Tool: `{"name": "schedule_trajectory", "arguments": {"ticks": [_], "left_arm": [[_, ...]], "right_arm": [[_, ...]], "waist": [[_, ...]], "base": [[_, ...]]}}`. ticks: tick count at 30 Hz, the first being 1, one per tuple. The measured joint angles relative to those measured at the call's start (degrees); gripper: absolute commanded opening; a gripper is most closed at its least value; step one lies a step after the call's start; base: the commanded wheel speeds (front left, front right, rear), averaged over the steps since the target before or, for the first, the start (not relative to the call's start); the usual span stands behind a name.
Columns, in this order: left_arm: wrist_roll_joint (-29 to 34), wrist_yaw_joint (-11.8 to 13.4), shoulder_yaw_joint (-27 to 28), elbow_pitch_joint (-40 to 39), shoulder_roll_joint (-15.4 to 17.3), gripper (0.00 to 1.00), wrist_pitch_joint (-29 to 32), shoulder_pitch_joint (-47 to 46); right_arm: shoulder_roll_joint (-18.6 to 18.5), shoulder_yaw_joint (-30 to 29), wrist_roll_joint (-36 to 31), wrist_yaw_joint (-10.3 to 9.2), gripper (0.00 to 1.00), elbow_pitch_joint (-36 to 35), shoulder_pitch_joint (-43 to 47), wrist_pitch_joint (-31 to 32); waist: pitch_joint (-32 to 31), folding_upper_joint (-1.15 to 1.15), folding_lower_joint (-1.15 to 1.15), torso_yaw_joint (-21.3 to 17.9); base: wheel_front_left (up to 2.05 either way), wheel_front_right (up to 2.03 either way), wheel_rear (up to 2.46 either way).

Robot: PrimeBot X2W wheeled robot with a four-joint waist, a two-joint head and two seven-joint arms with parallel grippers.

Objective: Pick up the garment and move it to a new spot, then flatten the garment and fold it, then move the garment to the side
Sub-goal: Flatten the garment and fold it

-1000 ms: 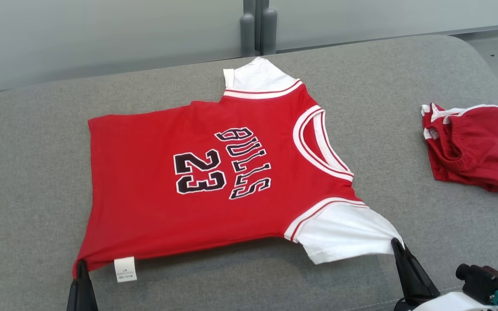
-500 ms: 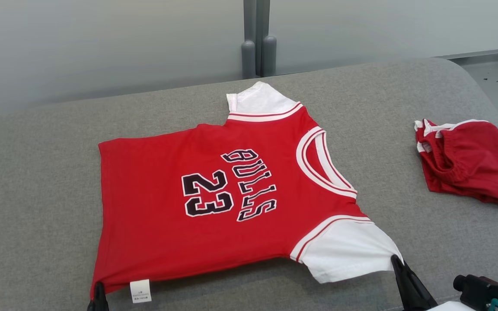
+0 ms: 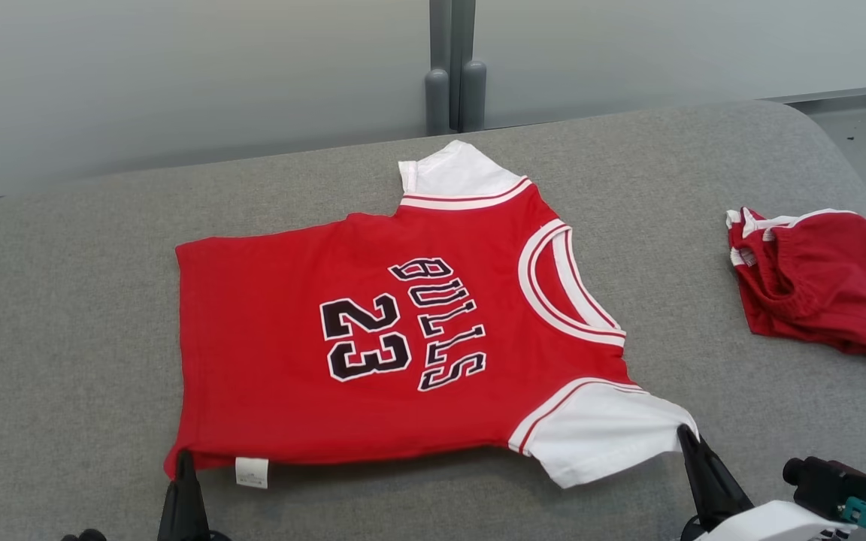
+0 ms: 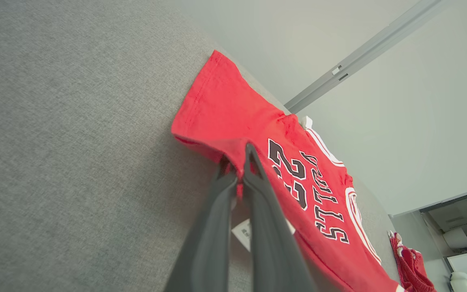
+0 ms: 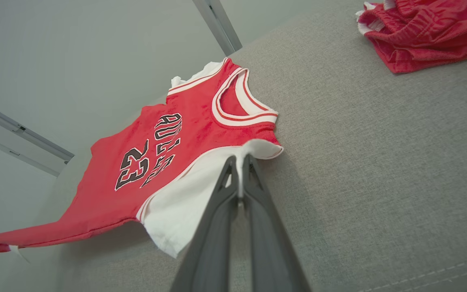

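The garment [image 3: 343,330] is a red jersey with white sleeves and black "BULLS 23" lettering, spread face up on the grey cushion [image 3: 65,315], neck to the right. My left gripper [image 3: 185,460] is shut on its near hem corner, and the left wrist view shows the red cloth [image 4: 233,134] pinched between the fingers [image 4: 258,190]. My right gripper [image 3: 685,436] is shut on the tip of the near white sleeve [image 3: 598,428]; the right wrist view shows that sleeve [image 5: 185,202] clamped in the gripper [image 5: 239,160]. The near edge hangs slightly lifted, casting a shadow.
A crumpled pair of red shorts [image 3: 816,282] lies at the cushion's right end, also in the right wrist view as red shorts [image 5: 428,28]. A pale wall with a grey vertical post [image 3: 452,68] stands behind. Bare cushion lies left of the jersey.
The head camera tilted, shifting the whole picture down. Both grippers keep their grip, and the left one has drawn rightward and farther in, so the near hem sits less stretched.
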Motion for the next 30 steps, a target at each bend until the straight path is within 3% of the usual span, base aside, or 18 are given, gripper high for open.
{"name": "schedule_trajectory", "arguments": {"ticks": [7, 19, 30], "left_arm": [[-5.5, 2.8, -2.1, 4.7, 0.0, 0.0, 0.0, -6.3], [-4.5, 3.0, -0.8, 17.4, 0.0, 0.0, 0.0, -21.2], [-1.2, 1.2, 2.3, 25.5, 0.0, 0.0, 0.0, -31.8]], "right_arm": [[0.4, -0.6, 1.0, 0.0, 0.0, 6.9, -6.8, -0.2], [0.3, 1.3, 1.0, -0.01, 0.0, 19.9, -22.6, -1.2], [-0.5, 7.1, 1.1, -0.01, 0.0, 36.3, -41.4, -3.1]], "waist": [[0.6, 0.0, 0.0, 0.2], [4.3, 0.0, 0.0, 1.0], [11.2, 0.01, 0.01, 1.0]], "base": [[0.0, 0.0, 0.0], [0.0, 0.0, 0.0], [0.0, 0.0, 0.0]]}}
